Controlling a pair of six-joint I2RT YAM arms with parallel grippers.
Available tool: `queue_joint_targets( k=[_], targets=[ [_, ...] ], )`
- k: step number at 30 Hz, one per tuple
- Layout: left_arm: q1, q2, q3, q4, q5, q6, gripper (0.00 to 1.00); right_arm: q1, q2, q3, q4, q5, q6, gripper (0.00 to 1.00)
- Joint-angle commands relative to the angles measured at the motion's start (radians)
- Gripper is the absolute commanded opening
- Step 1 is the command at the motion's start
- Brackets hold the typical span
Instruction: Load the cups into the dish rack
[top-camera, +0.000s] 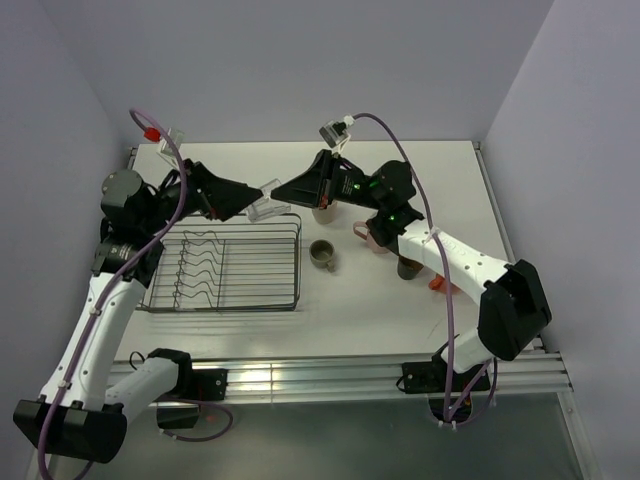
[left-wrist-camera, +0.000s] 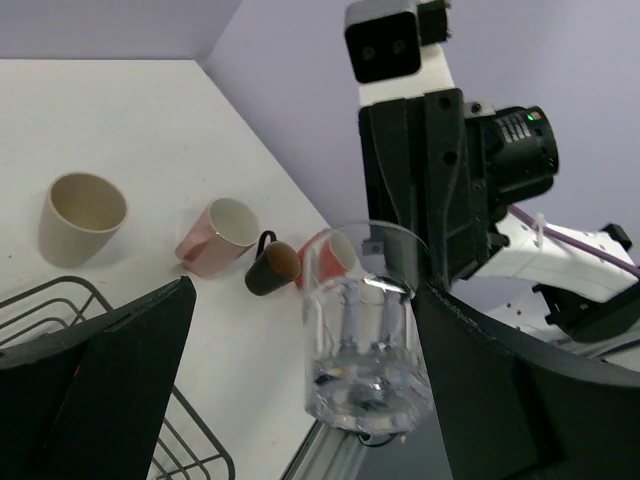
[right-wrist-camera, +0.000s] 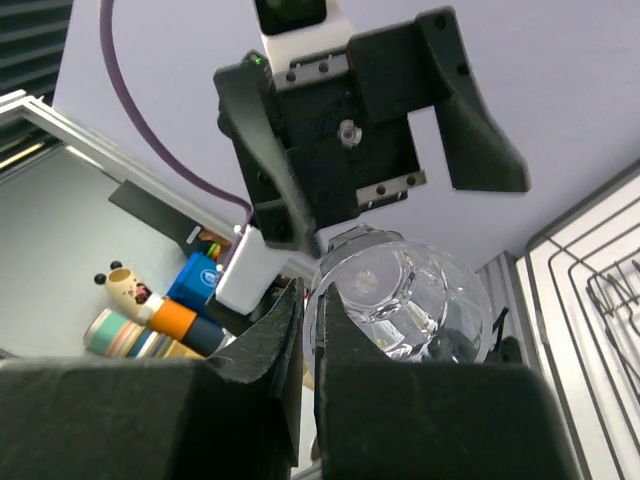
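The small clear glass (top-camera: 265, 208) hangs in the air between the two grippers, over the far rim of the dish rack (top-camera: 300, 270). The rack holds no cups.

The right gripper (right-wrist-camera: 310, 300) is pinched tight on the wall of the glass at its mouth. Its fingers stand almost together, seemingly one inside and one outside.

The left gripper (left-wrist-camera: 305, 300) faces it from the opposite side with its fingers spread wide. One finger (left-wrist-camera: 470, 380) lies just beside or touching the glass; the other (left-wrist-camera: 110, 360) stands well apart.

The long axis of the glass runs across the line between the two wrists.

Judgement: a handover is in hand; the left gripper, nearer the rack, must close across the body of the glass before the right one lets go. A one-sided closure could knock the glass askew.

The remaining cups stand on the table to the right of the rack; the olive-green cup (top-camera: 322, 255) is nearest to it.
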Motion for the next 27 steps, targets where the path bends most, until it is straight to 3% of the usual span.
queue_joint_targets(
  k=[1,20,27],
  targets=[
    [-0.010,-0.052,-0.027,0.079,0.127,-0.033,0.99,-0.024,0.023,0.002,0.130,0.062,0.036,0.00],
    [-0.024,-0.063,-0.057,0.059,0.073,-0.018,0.99,-0.030,0.059,-0.004,0.192,0.071,0.075,0.00],
    [-0.027,-0.038,-0.054,0.068,0.046,-0.018,0.92,-0.022,0.065,-0.008,0.216,0.064,0.091,0.00]
  ],
)
